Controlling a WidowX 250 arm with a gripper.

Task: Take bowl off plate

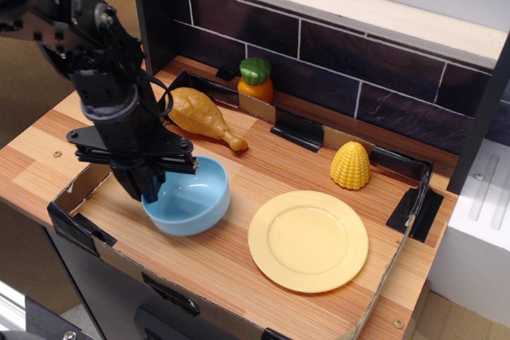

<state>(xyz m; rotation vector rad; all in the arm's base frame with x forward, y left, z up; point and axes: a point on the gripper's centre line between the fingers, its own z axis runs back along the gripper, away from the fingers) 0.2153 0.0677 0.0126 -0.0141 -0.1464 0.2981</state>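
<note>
The pincer (150, 190) is clamped on the left rim of the light blue bowl (188, 197), which sits low over the table (239, 276) near its front left corner, inside the low cardboard border (76, 197). Whether the bowl's base touches the wood cannot be told. The pale yellow plate (308, 240) lies flat to the right of the bowl, apart from it. A toy chicken drumstick (204, 115) lies behind the bowl, and a yellow toy corn (350, 165) stands upright behind the plate. A small orange toy vegetable with a green top (255, 80) stands against the dark tiled back wall (358, 69). No brand, label or writing can be read on any of these things.
</note>
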